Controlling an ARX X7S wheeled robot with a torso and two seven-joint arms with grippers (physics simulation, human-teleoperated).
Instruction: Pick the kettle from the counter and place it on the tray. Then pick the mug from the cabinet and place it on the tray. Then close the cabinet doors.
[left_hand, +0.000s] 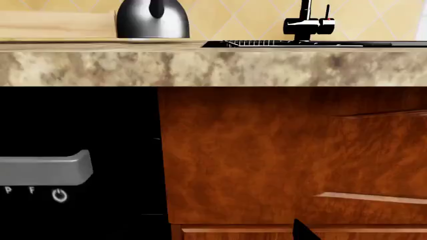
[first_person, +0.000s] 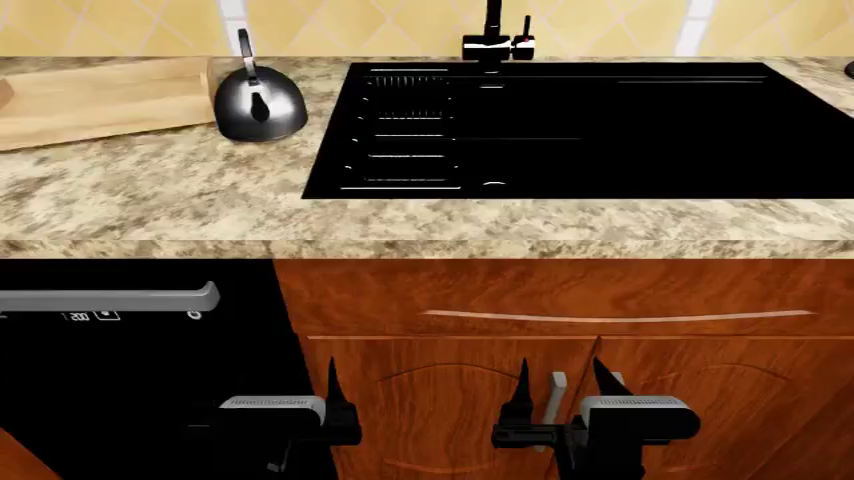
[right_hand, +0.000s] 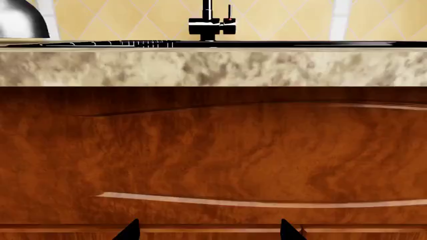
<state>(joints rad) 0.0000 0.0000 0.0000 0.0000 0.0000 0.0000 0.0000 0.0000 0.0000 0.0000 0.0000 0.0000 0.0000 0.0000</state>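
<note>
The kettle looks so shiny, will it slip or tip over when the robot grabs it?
The kettle has smooth polished sides, so it would probably slip if squeezed there. Its arched black handle looks like the surer hold. It is squat with a wide base on the counter, so a push would likely slide it rather than tip it.
</note>
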